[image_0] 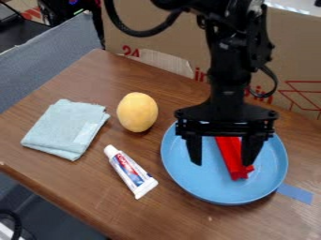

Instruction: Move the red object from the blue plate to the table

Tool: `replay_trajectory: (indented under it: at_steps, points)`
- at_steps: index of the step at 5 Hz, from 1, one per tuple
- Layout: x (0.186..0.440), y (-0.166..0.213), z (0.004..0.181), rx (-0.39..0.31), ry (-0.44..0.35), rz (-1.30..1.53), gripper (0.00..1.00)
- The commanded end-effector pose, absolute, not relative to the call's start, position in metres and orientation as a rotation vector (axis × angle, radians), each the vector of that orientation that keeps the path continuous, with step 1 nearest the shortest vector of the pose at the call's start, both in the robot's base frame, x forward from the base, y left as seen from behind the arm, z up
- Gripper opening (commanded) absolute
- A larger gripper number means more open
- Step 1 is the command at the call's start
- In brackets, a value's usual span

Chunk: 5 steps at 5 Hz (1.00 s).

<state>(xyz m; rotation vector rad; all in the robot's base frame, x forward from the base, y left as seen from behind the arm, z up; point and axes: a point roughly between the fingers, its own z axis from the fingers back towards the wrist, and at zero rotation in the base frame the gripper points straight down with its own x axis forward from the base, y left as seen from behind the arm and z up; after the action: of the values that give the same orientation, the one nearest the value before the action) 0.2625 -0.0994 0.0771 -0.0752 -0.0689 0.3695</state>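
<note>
The red object (234, 157), a long bright red block, lies on the right half of the blue plate (189, 173), which rests on the dark wood table (75, 84) at the front right. My gripper (226, 150) hangs straight down over the plate, open, its two black fingers (197, 152) spread wide. The block lies between the fingers, closer to the right one, and neither finger is closed on it. The gripper's body hides the block's far end.
A pale yellow ball (137, 112) sits just left of the plate. A white toothpaste tube (128, 172) lies at the front, and a pale teal folded cloth (66, 127) at the left. Cardboard boxes (163, 42) stand behind the table. Blue tape (298, 194) marks the right edge.
</note>
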Motion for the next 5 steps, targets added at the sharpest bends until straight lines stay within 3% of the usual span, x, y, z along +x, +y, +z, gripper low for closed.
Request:
replay_trajectory:
  at_steps: [1, 5]
  points:
    - [0.27, -0.107, 0.087, -0.08, -0.097, 0.367, 1.0]
    - [0.269, -0.106, 0.075, -0.074, -0.092, 0.391, 1.0]
